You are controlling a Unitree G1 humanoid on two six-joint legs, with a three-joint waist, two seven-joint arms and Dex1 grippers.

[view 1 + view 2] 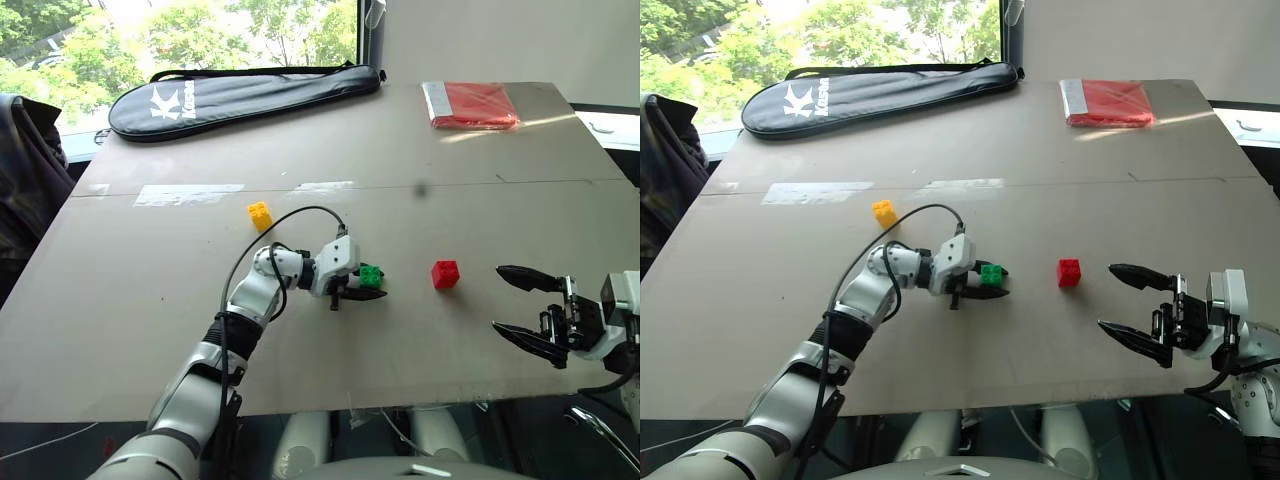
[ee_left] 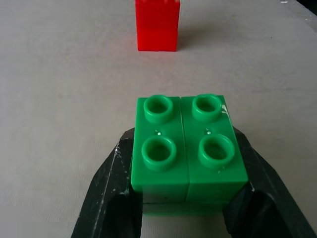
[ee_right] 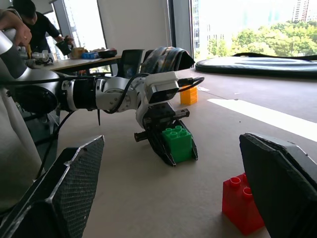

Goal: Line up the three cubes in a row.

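My left gripper (image 1: 372,284) is shut on the green cube (image 1: 371,274), studs up, near the middle of the table; its black fingers (image 2: 106,193) press the cube's two sides. Whether the cube touches the table I cannot tell. The red cube (image 1: 446,273) stands on the table a short way to its right, apart from it. The yellow cube (image 1: 260,215) sits farther back and to the left. My right gripper (image 1: 515,303) hovers open at the right, fingers pointing left toward the red cube (image 3: 240,202), with nothing between them.
A black racket bag (image 1: 240,98) lies along the far left edge and a flat red packet (image 1: 472,104) at the far right. A dark jacket (image 1: 25,180) hangs beside the table's left side. A person (image 3: 29,22) stands far off in the room.
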